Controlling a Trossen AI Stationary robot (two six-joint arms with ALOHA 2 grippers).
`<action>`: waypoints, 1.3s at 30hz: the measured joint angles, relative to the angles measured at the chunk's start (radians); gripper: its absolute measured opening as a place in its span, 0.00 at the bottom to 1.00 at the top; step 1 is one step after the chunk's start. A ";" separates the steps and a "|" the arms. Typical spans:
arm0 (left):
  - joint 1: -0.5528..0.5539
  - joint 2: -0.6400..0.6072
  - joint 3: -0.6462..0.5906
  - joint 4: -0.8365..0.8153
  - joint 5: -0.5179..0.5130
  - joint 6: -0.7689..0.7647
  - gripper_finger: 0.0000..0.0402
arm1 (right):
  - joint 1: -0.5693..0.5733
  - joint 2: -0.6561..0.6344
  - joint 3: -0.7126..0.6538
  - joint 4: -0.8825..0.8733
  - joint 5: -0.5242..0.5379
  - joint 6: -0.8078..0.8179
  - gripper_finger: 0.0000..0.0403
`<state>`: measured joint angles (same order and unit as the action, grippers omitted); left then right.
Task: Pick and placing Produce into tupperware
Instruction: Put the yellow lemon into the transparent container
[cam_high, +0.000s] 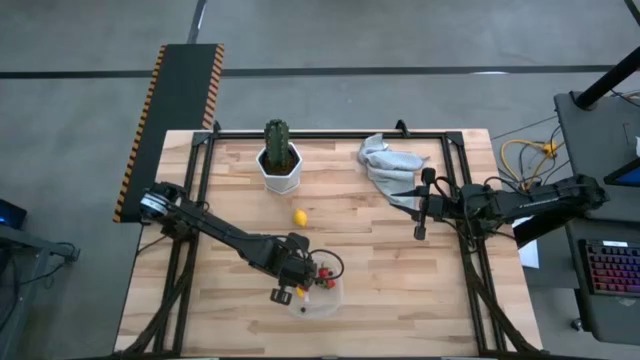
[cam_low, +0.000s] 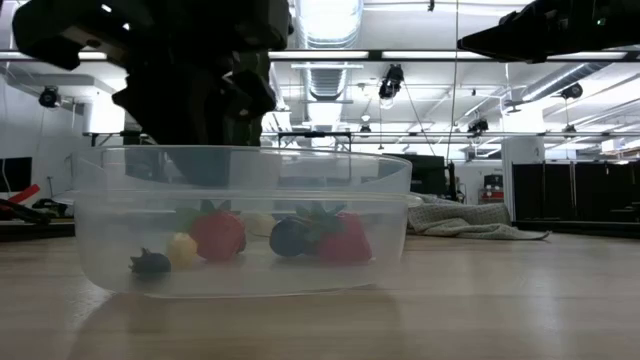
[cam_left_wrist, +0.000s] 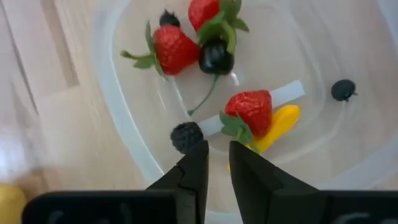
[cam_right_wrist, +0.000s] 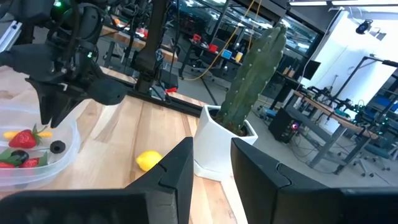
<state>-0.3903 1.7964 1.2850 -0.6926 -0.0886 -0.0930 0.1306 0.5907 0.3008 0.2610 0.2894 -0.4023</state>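
Tupperware (cam_high: 318, 298) near the table's (cam_high: 400, 270) front edge, clear and shallow, taken as the landmark. Left gripper (cam_high: 296, 287) poised directly above its rim, fingers pointing down into it, set a little apart with a narrow gap and nothing pinched between them; seen likewise in the left wrist view (cam_left_wrist: 217, 163) and as a dark mass over the container in the low view (cam_low: 200, 110).

Inside the tupperware: three red strawberries, one (cam_left_wrist: 175, 50) against a second (cam_left_wrist: 208, 11) at the wall, a third (cam_left_wrist: 252, 110) near the middle lying on a yellow sliver (cam_left_wrist: 278, 123). Dark round berry (cam_left_wrist: 216, 58) touching the first two strawberries. Bumpy dark berry (cam_left_wrist: 186, 136) just beside the fingertips, and a small dark berry (cam_left_wrist: 342, 90) alone toward the opposite wall. Same contents visible through the clear wall in the low view (cam_low: 220, 233).

Lemon (cam_high: 300, 217) outside the tupperware, on bare wood between it and the white pot (cam_high: 280, 172) holding the cactus (cam_high: 277, 141); also shown beside the pot in the right wrist view (cam_right_wrist: 148, 160).

Right gripper (cam_high: 419, 215) well apart from the tupperware, hovering by the grey cloth (cam_high: 388, 160), fingers spread, empty.
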 joint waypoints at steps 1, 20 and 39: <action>0.000 -0.007 0.000 0.002 -0.001 0.011 0.13 | 0.000 0.000 0.000 0.004 0.000 0.000 0.25; 0.041 -0.068 -0.005 -0.089 -0.363 0.429 0.56 | 0.000 0.000 0.000 0.005 0.000 0.001 0.25; 0.285 -0.071 -0.034 -0.136 -0.261 0.755 0.60 | 0.000 0.000 -0.001 -0.028 0.000 0.028 0.25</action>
<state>-0.1058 1.7256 1.2507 -0.8282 -0.3492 0.6620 0.1304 0.5907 0.2996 0.2327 0.2892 -0.3740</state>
